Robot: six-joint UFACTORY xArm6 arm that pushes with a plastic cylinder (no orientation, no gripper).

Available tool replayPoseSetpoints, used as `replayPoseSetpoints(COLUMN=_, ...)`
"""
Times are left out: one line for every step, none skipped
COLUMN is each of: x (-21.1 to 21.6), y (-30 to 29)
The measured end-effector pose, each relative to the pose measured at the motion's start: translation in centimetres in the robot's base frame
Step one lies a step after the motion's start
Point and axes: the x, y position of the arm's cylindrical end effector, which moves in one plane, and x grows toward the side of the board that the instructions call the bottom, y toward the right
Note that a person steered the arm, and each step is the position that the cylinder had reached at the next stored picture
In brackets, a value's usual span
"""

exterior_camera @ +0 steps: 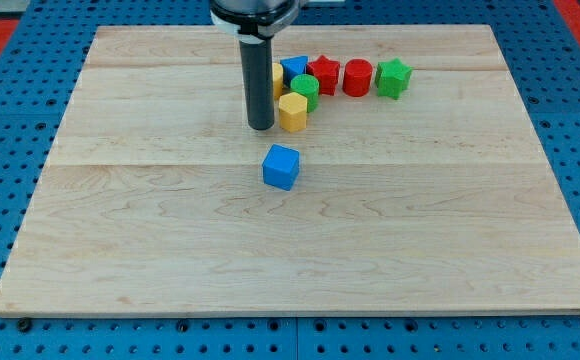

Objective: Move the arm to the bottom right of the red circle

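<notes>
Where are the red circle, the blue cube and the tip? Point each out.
red circle (357, 78), camera view, on its front side.
blue cube (281, 167), camera view, on its middle.
my tip (261, 127), camera view, rod's very end.

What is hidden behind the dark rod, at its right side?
Behind the rod, whose tip stands left of the yellow hexagon block, a sliver of another yellow block shows beside the blue block. The rest is covered, so its shape cannot be told.
</notes>
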Motion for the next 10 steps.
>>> replayPoseSetpoints(x=1.1, y=0.1)
replayPoseSetpoints(x=3.2, y=3.0)
replayPoseSetpoints(x=3.3, y=7.0)
replayPoseSetpoints(x=2.2, y=7.4)
replayPoseSetpoints(x=2.0, y=5.1)
replayPoseSetpoints(x=2.0, y=3.0)
replayPoseSetpoints(x=2.1, y=2.1)
replayPoseSetpoints(x=3.7, y=3.1)
replayPoseSetpoints(x=2.5, y=5.4)
replayPoseSetpoints(x=-0.3, y=5.1)
